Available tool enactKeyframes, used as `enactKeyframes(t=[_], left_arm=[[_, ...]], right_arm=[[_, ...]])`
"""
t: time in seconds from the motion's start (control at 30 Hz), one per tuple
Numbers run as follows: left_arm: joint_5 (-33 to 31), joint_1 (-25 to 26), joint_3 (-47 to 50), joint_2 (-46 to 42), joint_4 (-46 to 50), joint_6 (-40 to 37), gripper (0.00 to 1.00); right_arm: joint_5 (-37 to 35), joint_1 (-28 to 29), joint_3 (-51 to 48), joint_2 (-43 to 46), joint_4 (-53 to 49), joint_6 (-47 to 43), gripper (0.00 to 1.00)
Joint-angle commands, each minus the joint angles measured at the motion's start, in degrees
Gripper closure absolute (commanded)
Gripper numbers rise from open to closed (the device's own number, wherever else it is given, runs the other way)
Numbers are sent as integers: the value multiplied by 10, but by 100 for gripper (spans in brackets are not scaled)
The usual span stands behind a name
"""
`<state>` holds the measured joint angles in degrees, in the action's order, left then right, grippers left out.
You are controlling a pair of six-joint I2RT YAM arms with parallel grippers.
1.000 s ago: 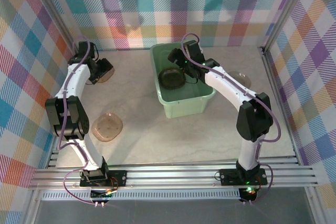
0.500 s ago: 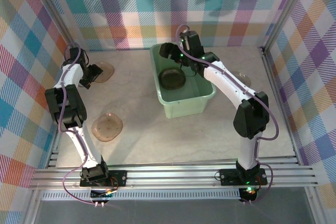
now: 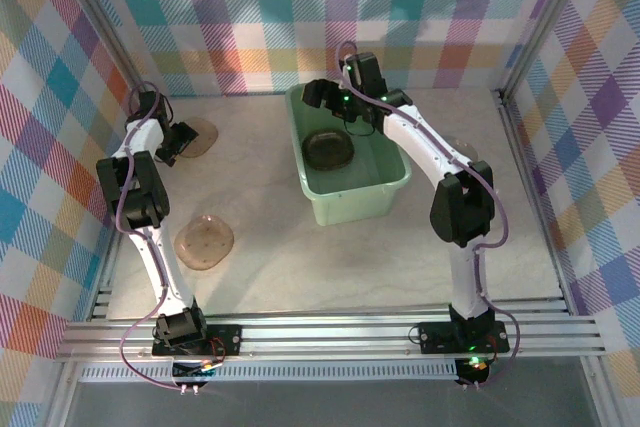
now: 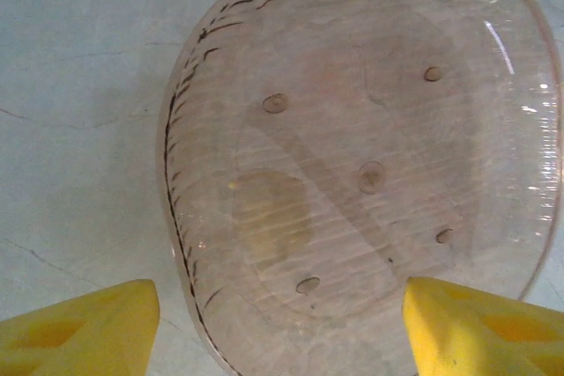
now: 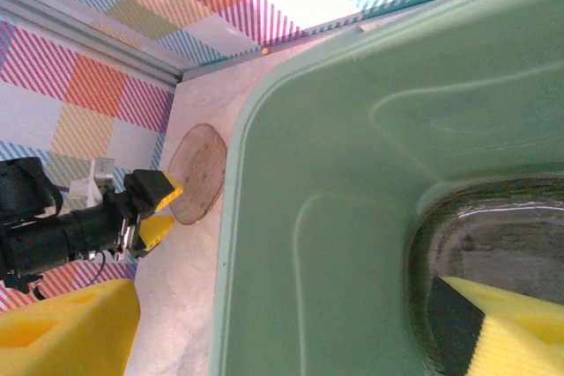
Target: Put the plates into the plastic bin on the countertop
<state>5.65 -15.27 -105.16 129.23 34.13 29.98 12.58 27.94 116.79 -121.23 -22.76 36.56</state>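
Left gripper (image 3: 172, 143) spread, straddling a plate (image 4: 352, 156) at upper left. Right gripper (image 3: 318, 95) spread, empty, over the bin (image 3: 392, 187). You've a stack (image 3: 328, 150) binned; other plates lie on the countertop (image 3: 300, 267).

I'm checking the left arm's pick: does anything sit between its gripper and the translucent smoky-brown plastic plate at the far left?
Nothing visible does. The left gripper, jaws open, is at the near rim of the translucent smoky-brown plastic plate, which lies alone on the pale marble-look countertop.
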Motion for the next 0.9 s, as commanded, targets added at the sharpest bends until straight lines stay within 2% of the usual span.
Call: enactKeyframes(t=[0.0, 0.17, 0.33, 0.73, 0.87], left_arm=[[-14, -9, -12, 7, -11, -11, 28], [-30, -7, -8, 17, -14, -10, 31], [-35, -5, -17, 32, -16, -10, 36], [-38, 1, -33, 59, -3, -11, 63], [-36, 2, -27, 56, -5, -11, 68]], right_arm=[[39, -6, 40, -19, -8, -6, 16], [63, -9, 104, -60, -45, -8, 16], [68, -10, 113, -68, -44, -5, 16], [71, -10, 109, -69, -52, 10, 15], [74, -10, 104, -66, -50, 16, 15]])
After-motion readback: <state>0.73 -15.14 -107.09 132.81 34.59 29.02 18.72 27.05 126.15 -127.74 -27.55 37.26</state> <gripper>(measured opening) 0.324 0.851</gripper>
